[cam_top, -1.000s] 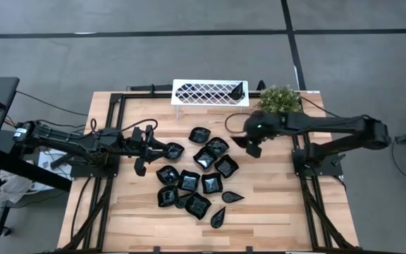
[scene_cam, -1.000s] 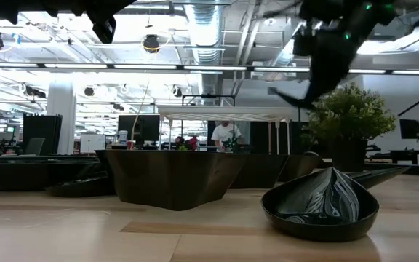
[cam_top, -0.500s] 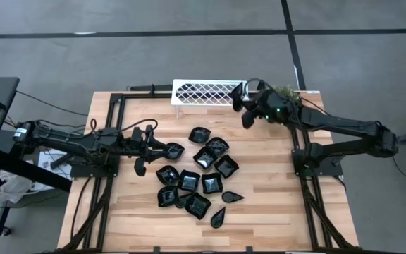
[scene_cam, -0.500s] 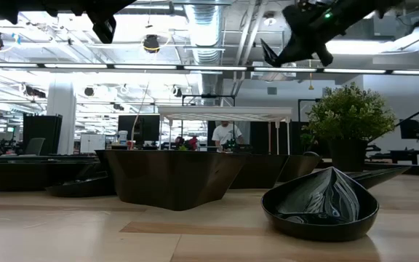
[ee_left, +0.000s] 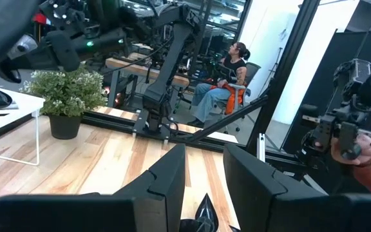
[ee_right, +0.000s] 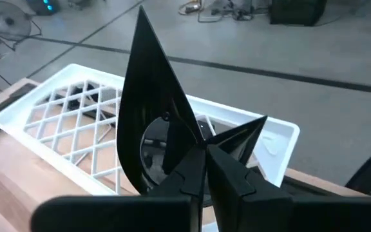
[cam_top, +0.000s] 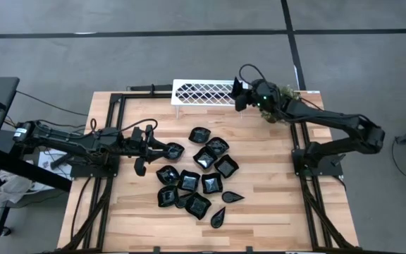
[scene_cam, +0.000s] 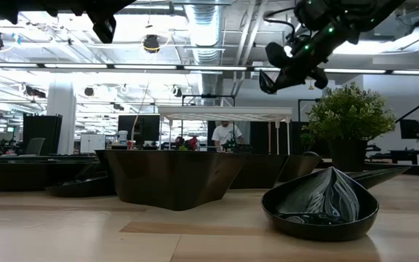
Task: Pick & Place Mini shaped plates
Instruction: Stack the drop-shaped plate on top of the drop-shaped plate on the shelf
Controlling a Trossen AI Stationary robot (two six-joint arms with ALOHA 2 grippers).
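Note:
Several glossy black mini shaped plates lie clustered on the wooden table. A white lattice tray stands at the far edge. Another black plate stands on edge in the tray's right end. My right gripper hovers over that end, shut on a teardrop plate. My left gripper waits raised at the table's left. A pointed black plate lies on the table beyond its fingertips, and its tip shows between the fingers. My right gripper pinches the teardrop plate's wide end between its two fingers, coming from the table's right and slanting down. The plate stands on edge with its pointed end up, clear above the tray. My left gripper holds nothing between its two spread fingers, level, from the table's left.
A small green plant stands right behind my right gripper, beside the tray. Black frame rails run along the table's sides. Beyond the table a person sits, and another person's hand shows at the side.
My right gripper has carried the teardrop plate from above the plate cluster toward the far edge, up to the tray's right end. It has rolled and tipped from pointing down to nearly level, so the plate now stands on edge.

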